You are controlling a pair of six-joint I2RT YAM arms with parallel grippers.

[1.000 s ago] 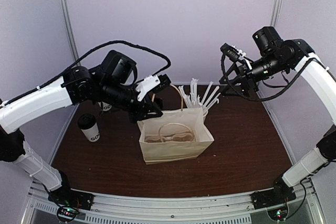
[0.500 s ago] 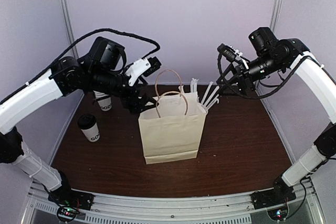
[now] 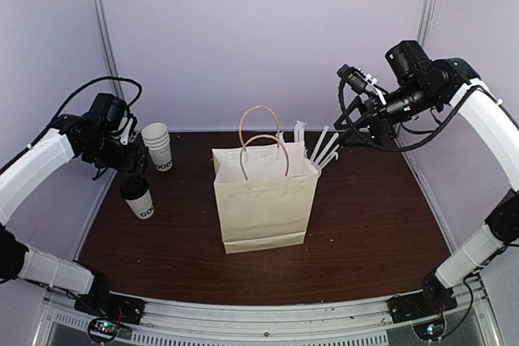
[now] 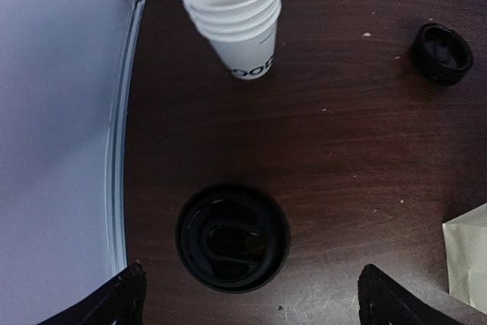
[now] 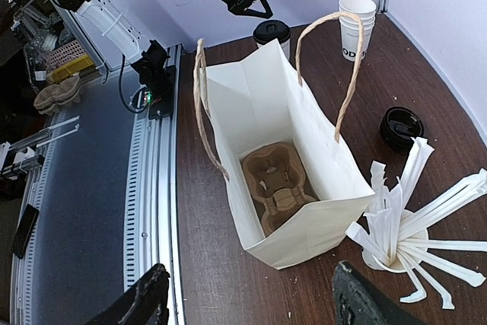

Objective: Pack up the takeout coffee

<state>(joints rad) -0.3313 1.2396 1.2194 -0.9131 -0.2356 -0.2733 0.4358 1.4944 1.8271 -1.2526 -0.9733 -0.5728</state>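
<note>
The takeout coffee [image 3: 139, 197], a white cup with a black dome lid [image 4: 232, 237], stands upright at the table's left side. My left gripper [image 4: 253, 304] hovers straight above it, open, with its fingertips [image 4: 125, 298] wide on either side of the lid and touching nothing. In the overhead view the left gripper [image 3: 128, 161] sits between the coffee and the cup stack. The white paper bag [image 3: 263, 200] stands upright and open in the middle, with a brown cardboard cup carrier [image 5: 278, 188] on its floor. My right gripper [image 5: 251, 306] is open and empty, high above the bag's far right side [image 3: 361, 134].
A stack of lidless white cups [image 4: 232, 20] stands behind the coffee, near the left wall. A loose black lid [image 4: 441, 52] lies on the table behind the bag. A cup of long white straws [image 5: 396, 241] stands against the bag's right rear corner.
My left gripper let go at the bag's rim, opened wide and swung back left to above the coffee. The bag went from tilted to upright. The right arm barely moved.
</note>
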